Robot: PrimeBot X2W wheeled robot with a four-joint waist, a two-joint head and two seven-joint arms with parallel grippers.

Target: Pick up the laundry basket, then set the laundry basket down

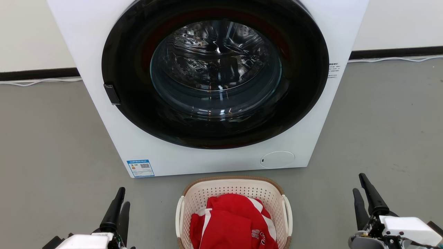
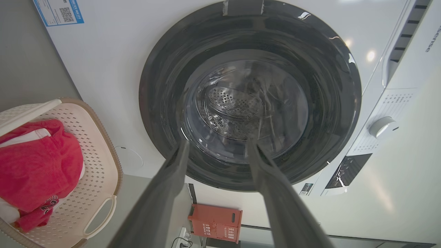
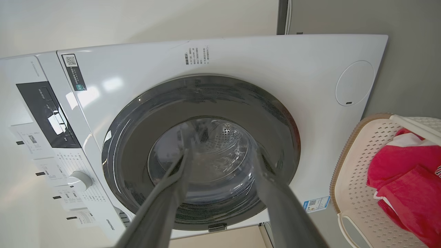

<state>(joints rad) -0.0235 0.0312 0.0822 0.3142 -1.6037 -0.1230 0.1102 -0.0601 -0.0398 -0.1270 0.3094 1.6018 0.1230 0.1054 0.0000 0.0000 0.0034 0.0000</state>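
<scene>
The laundry basket [image 1: 235, 180] stood on the floor [image 1: 52, 138] just before the washing machine [image 1: 193, 160], badged "Hisense" [image 2: 433, 39], with a blue QR label [image 1: 140, 168] low on its front. The left gripper [image 1: 124, 197] and right gripper [image 1: 359, 182] flanked the basket, fingers spread, holding nothing.

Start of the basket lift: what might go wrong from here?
The left hand and right hand are open and well apart from the laundry basket; its loop handles are thin, so a missed or one-sided grip could tip it.
The red garment is heaped below the rim and might spill if it tilts.
The basket sits close to the washing machine, so a forward swing may bump it.
</scene>
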